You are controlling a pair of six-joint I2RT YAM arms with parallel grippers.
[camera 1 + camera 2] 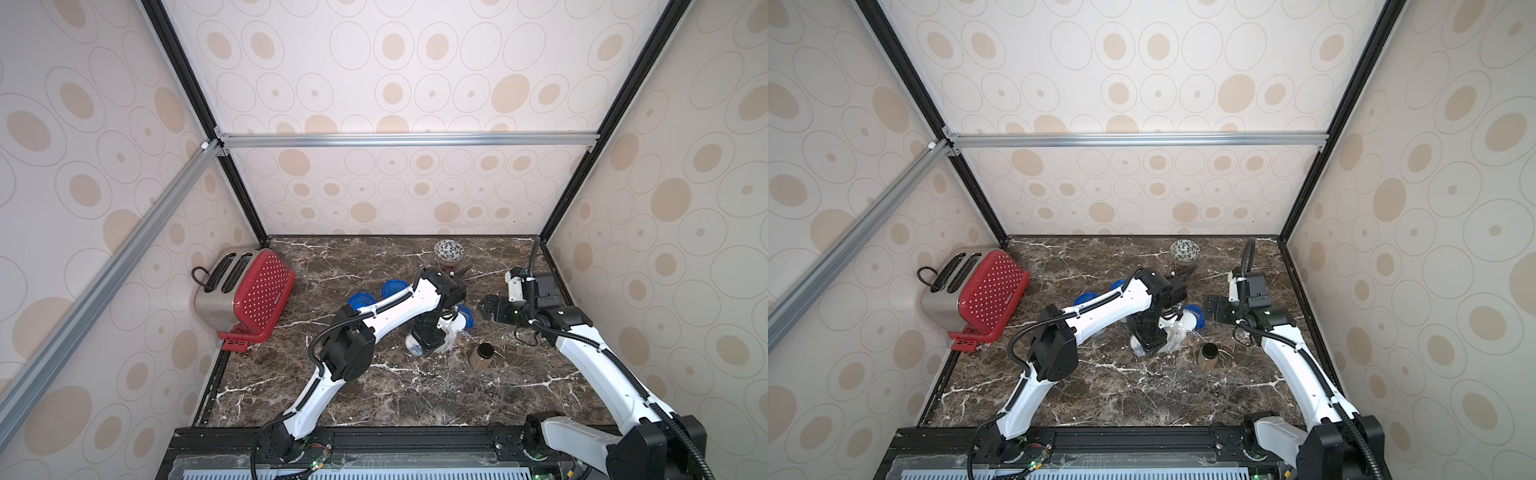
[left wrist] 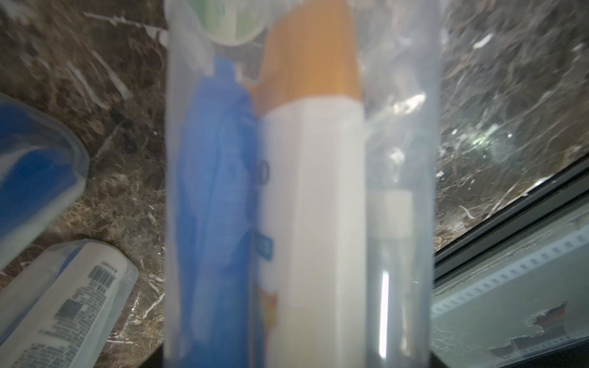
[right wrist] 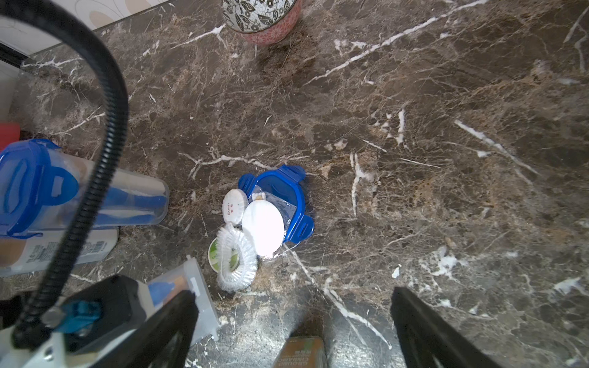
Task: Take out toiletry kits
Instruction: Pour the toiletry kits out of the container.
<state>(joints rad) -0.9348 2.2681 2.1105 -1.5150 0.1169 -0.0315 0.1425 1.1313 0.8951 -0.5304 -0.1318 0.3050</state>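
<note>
well, the left gripper (image 1: 429, 345) is clamped around a clear jar (image 2: 401, 143) that is tipped on its side, low over the marble table (image 1: 374, 395). inside the jar, a white bottle (image 2: 312, 207) with a gold cap lies right beside a blue toiletry item. just past the jar's mouth, round white packets (image 3: 263, 227) lie spilled on the table, partly on a loose blue lid (image 3: 288, 188). the right gripper (image 3: 293, 296) hangs above the table, jaws spread wide with nothing held, near a small brown jar (image 1: 482, 356).
</note>
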